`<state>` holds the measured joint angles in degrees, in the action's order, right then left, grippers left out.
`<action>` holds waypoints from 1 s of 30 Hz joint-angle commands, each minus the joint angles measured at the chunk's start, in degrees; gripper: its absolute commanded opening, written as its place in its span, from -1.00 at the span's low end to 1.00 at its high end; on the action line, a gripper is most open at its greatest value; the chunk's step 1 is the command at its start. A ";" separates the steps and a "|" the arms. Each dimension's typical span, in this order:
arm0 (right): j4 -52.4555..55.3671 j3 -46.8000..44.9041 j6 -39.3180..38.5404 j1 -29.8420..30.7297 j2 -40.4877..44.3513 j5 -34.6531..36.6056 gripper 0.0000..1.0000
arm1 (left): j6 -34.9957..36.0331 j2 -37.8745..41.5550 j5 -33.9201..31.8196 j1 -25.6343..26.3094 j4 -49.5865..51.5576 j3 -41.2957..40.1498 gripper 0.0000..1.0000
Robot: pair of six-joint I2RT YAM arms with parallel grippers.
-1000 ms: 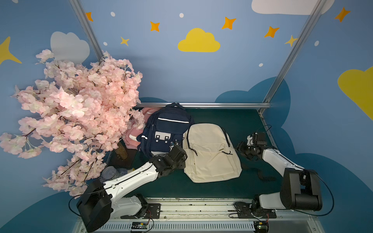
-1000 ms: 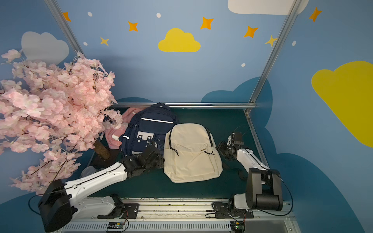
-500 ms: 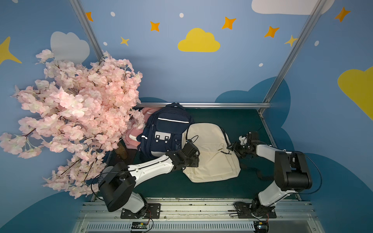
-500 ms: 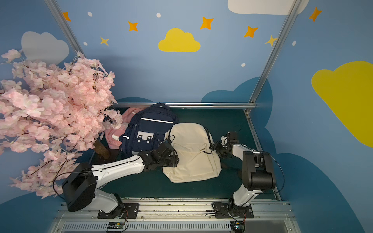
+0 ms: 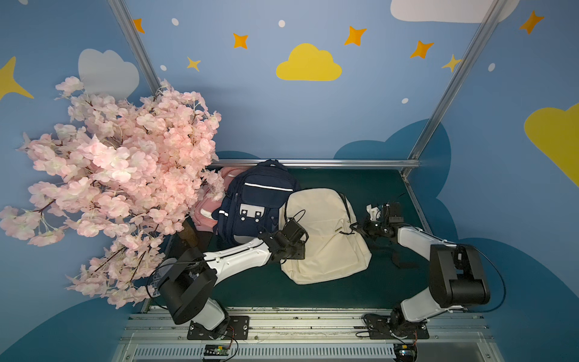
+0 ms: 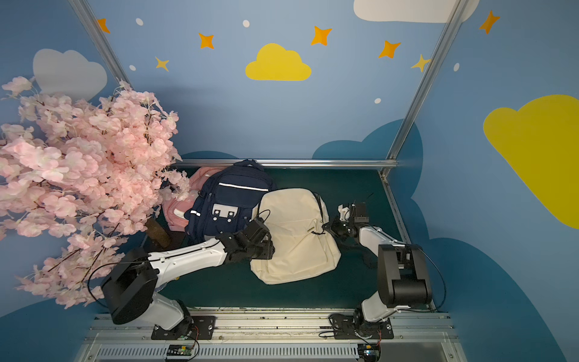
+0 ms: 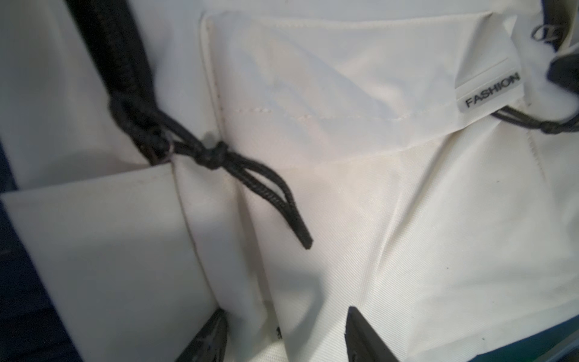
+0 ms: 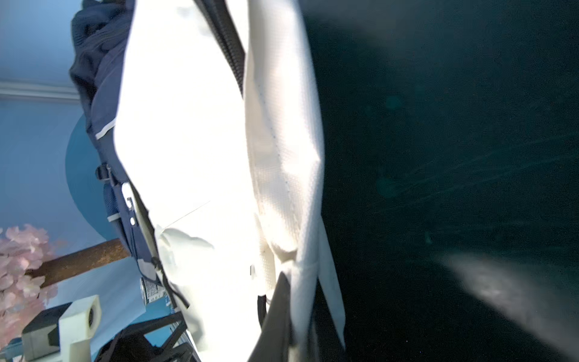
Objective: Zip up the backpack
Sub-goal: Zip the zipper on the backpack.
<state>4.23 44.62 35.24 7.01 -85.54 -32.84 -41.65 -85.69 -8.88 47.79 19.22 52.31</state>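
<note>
In the left wrist view the pull cord (image 7: pixel 219 155) lies slanting just above the open left claw (image 7: pixel 286 338), while the right claw (image 5: pixel 361 228) is closed on the edge of the backpack (image 5: pixel 329 250).

The left white-and-black robot arm (image 5: pixel 235 257) is stretched out low and long. Its big black elbow (image 5: pixel 188 288) sits far behind the left gripper (image 7: pixel 286 326). The wrist bends down, so the gripper points down. Its two black fingertips (image 7: pixel 360 326) stand apart with a gap between them, and nothing is in the gap.

The right white-and-black robot arm (image 5: pixel 416 241) is folded like a bent knee, with its black elbow (image 5: pixel 457 275) high behind the right gripper (image 5: pixel 363 227). That gripper points sideways toward the left gripper. It is pinched tight on the edge of the cream fabric backpack (image 5: pixel 326 250).
</note>
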 commanded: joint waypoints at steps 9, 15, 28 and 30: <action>3.66 -1.20 -6.73 13.17 22.61 9.84 -1.00 | -4.76 10.98 1.12 4.71 -5.35 4.96 0.52; 3.74 -1.70 -8.67 18.03 27.98 15.15 -1.00 | -9.53 8.64 6.73 5.84 -14.99 4.99 0.53; 2.43 -2.91 -10.55 23.82 31.31 21.05 -1.00 | -13.45 1.85 8.95 7.76 -17.58 7.92 0.23; 2.11 -3.03 -10.86 24.43 31.28 21.40 -1.00 | -13.96 0.77 9.65 7.84 -18.35 8.22 0.13</action>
<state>8.51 41.50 26.02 30.39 -55.55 -12.34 -54.17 -83.79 -0.62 55.44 1.52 59.29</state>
